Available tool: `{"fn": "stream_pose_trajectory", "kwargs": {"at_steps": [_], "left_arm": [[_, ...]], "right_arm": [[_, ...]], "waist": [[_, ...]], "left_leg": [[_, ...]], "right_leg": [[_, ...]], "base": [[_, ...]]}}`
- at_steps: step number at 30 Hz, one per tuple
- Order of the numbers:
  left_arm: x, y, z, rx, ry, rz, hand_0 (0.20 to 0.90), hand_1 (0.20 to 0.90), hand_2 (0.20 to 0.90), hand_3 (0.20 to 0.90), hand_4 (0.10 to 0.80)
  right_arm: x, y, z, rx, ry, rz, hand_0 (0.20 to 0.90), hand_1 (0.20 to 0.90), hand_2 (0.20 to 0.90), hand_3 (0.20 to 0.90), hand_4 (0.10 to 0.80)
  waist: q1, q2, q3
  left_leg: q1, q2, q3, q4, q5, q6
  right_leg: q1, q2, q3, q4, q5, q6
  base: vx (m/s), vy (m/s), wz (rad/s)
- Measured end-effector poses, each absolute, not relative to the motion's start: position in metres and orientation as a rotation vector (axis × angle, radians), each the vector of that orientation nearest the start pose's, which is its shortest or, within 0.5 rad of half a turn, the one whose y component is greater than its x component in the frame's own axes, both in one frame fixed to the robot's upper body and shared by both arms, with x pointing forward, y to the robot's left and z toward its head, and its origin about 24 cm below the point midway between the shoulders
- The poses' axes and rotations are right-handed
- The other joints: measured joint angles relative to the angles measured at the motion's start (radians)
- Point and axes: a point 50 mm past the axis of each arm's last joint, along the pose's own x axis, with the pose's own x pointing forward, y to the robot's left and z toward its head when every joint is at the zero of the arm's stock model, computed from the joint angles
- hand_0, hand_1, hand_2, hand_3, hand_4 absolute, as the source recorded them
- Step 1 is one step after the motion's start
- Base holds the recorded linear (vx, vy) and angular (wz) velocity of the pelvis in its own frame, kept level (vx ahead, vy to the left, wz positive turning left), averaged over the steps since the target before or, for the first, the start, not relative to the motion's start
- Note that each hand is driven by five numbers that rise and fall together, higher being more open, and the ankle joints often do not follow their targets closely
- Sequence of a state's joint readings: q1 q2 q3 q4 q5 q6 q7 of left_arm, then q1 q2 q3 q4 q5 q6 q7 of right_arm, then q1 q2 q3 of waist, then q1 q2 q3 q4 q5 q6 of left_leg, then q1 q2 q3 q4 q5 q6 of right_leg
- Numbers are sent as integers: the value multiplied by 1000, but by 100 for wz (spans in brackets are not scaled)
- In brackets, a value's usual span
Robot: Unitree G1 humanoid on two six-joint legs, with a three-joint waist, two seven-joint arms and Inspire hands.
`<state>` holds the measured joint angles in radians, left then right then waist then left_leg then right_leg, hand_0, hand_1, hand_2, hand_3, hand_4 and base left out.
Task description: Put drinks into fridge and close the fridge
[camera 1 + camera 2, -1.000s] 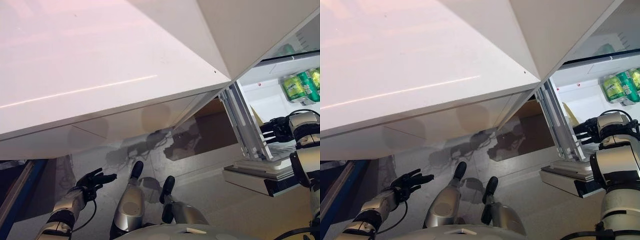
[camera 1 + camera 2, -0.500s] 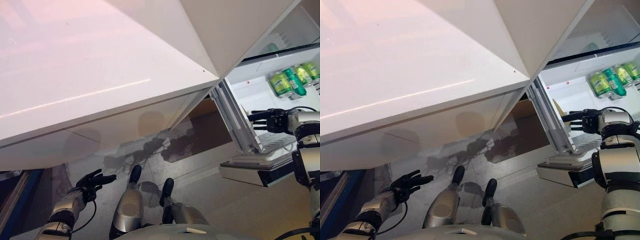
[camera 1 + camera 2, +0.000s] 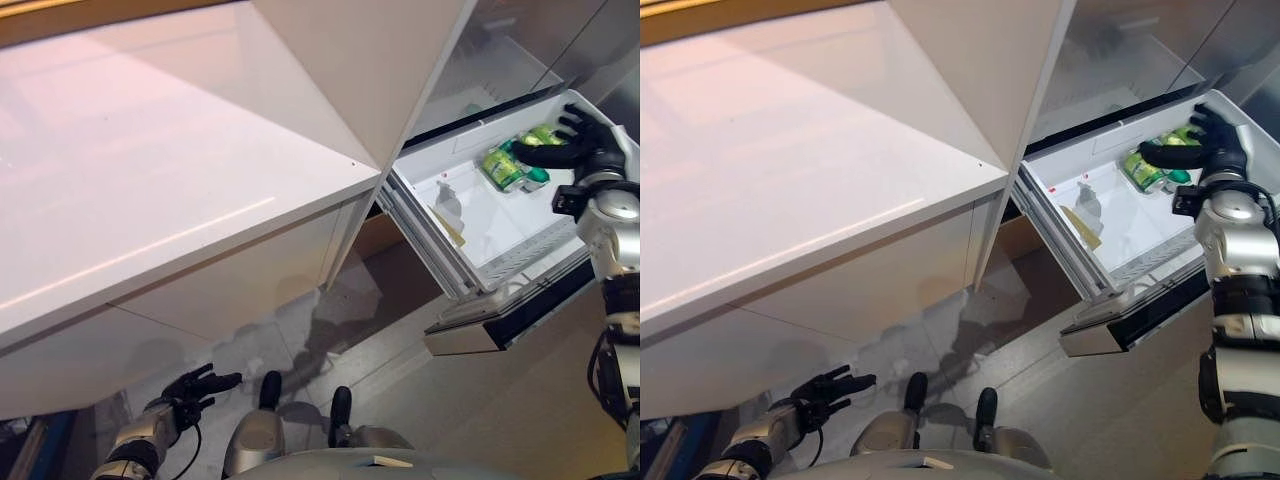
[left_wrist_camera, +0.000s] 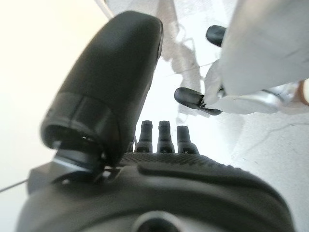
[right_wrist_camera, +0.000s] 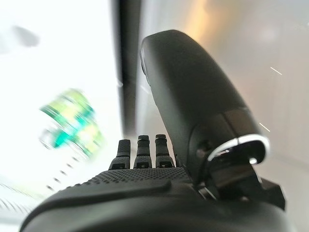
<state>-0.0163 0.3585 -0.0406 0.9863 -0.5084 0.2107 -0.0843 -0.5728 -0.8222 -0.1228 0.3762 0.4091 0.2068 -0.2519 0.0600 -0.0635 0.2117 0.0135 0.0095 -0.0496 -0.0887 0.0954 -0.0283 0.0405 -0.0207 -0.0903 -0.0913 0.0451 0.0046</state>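
Fingers on the right hand (image 3: 1205, 150) are stretching out straight and holding nothing, reaching over the far rim of the open fridge drawer (image 3: 520, 235) at about two o'clock in the head views. Right beneath them the green drink cans (image 3: 505, 165) are lying on their sides together in the drawer's far corner, so the drinks look to be stowed already. The right wrist view is showing the same cans as a green blur past the straight fingers (image 5: 139, 152), with clear space between hand and cans. My read is that the hand is lifting quickly up and away out of the drawer, since closing is what remains of the task. The drawer is jutting well out from the white cabinet (image 3: 330, 90), its front panel hanging open toward four o'clock. Down at seven o'clock the left hand (image 3: 190, 388) is idling low over the floor (image 3: 970, 330), fingers spread loosely, empty, well apart from the fridge. Filling the ten o'clock side, the white table (image 3: 150, 190) is carrying nothing the views show.
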Motion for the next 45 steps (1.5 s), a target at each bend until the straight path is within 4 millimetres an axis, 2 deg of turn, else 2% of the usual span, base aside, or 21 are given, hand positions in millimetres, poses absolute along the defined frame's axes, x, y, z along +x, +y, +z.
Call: {"fn": "stream_pose_trajectory", "kwargs": {"at_steps": [1, 3, 5, 9, 10, 13, 15, 17, 23, 27, 29, 32, 33, 34, 36, 41, 45], "left_arm": [[129, 265, -135, -215, 1104, 287, 900, 900, 900, 900, 800], [115, 251, -144, -252, 1130, 266, 900, 900, 900, 900, 800], [105, 244, -148, -265, 1140, 250, 900, 900, 900, 900, 800], [89, 236, -154, -288, 1163, 239, 900, 900, 900, 900, 800], [85, 232, -155, -300, 1165, 236, 900, 900, 900, 900, 800], [73, 230, -158, -298, 1185, 228, 900, 900, 900, 900, 800], [66, 228, -159, -307, 1194, 230, 900, 900, 900, 900, 800], [57, 225, -161, -312, 1202, 237, 900, 900, 900, 900, 800], [49, 224, -162, -289, 1214, 234, 900, 900, 900, 900, 800], [55, 225, -162, -285, 1198, 244, 900, 900, 900, 900, 800], [58, 226, -161, -279, 1192, 248, 900, 900, 900, 900, 800], [69, 232, -159, -253, 1171, 263, 900, 900, 900, 900, 800], [70, 233, -158, -250, 1167, 264, 900, 900, 900, 900, 800], [76, 235, -157, -250, 1153, 274, 900, 900, 900, 900, 800], [84, 237, -155, -250, 1130, 279, 900, 900, 900, 900, 800], [117, 239, -147, -243, 1057, 292, 900, 900, 900, 900, 800], [130, 240, -142, -246, 1028, 303, 900, 900, 900, 900, 800]], "right_arm": [[318, -342, 212, -258, -185, -546, 900, 900, 900, 900, 800], [299, -344, 215, -259, -280, -598, 900, 900, 900, 900, 800], [284, -347, 213, -264, -339, -632, 900, 900, 900, 900, 800], [254, -352, 189, -190, -399, -719, 900, 900, 900, 900, 800], [237, -358, 174, -161, -396, -776, 900, 900, 900, 900, 800], [217, -362, 143, -97, -348, -862, 900, 900, 900, 900, 800], [192, -364, 114, -53, -311, -934, 900, 900, 900, 900, 800], [177, -363, 93, -11, -249, -962, 900, 900, 900, 900, 800], [142, -373, 50, 32, -85, -1061, 900, 900, 900, 900, 800], [136, -375, 34, 64, -21, -1083, 900, 900, 900, 900, 800], [138, -375, 33, 67, -19, -1068, 900, 900, 900, 900, 800], [144, -371, 32, 74, -16, -1023, 900, 900, 900, 900, 800], [145, -370, 31, 75, -15, -1014, 900, 900, 900, 900, 800], [149, -366, 30, 77, -6, -974, 900, 900, 900, 900, 800], [155, -362, 29, 83, -1, -940, 900, 900, 900, 900, 800], [186, -348, 29, 110, 24, -833, 900, 900, 900, 900, 800], [201, -347, 31, 88, 59, -769, 900, 900, 900, 900, 800]], "waist": [[-6, 9, -6], [-35, 47, -34], [-52, 64, -44], [-97, 76, -57], [-101, 79, -60], [-139, 84, -64], [-157, 94, -81], [-169, 101, -86], [-205, 126, -102], [-217, 128, -78], [-217, 128, -60], [-209, 103, -14], [-207, 99, -5], [-201, 89, 13], [-195, 86, 29], [-180, 86, 88], [-166, 89, 109]], "left_leg": [[2, 0, 1, 0, -1, 1], [5, -1, 3, -4, -2, 3], [12, 3, 14, -4, -3, 3], [18, 5, 27, -3, -7, -1], [21, 6, 27, -4, -8, -1], [32, 7, 33, -4, -14, 1], [37, 7, 38, -5, -17, 3], [50, 7, 46, -5, -25, 6], [69, 3, 68, 0, -34, 16], [64, -10, 69, 81, -67, 17], [46, -12, 67, 139, -99, 25], [-9, -33, 70, 258, -153, 25], [-18, -36, 72, 278, -159, 28], [-59, -45, 73, 340, -184, 27], [-108, -46, 72, 410, -206, 31], [-240, -44, 56, 617, -281, 23], [-306, -44, 41, 693, -300, 17]], "right_leg": [[1, -1, 1, 0, 0, 1], [3, -1, 3, 0, -1, 3], [5, 1, 10, 0, -1, 3], [5, 8, 25, 0, -1, 3], [7, 8, 26, 0, -2, 3], [16, 9, 30, 0, -6, 8], [18, 7, 37, 0, -7, 10], [24, 6, 53, 0, -10, 14], [36, -2, 63, 11, -16, 20], [26, -5, 61, 103, -62, 21], [-13, -14, 62, 211, -117, 20], [-103, -41, 70, 404, -207, 13], [-116, -45, 73, 430, -218, 13], [-157, -52, 76, 496, -244, 13], [-200, -56, 77, 551, -264, 10], [-309, -55, 73, 715, -321, -3], [-364, -55, 64, 781, -338, -13]], "base": [[-35, 20, -6], [-35, 11, -3], [-32, -6, -11], [-25, -24, -12], [1, -24, -5], [-3, -31, -7], [40, -27, -6], [69, -20, -20], [44, 12, -8], [3, 18, 3], [0, 0, 0], [5, -9, 1], [-24, -33, 1], [-41, -26, 2], [-34, -21, 4], [-17, -20, 6], [3, -17, 10]]}}
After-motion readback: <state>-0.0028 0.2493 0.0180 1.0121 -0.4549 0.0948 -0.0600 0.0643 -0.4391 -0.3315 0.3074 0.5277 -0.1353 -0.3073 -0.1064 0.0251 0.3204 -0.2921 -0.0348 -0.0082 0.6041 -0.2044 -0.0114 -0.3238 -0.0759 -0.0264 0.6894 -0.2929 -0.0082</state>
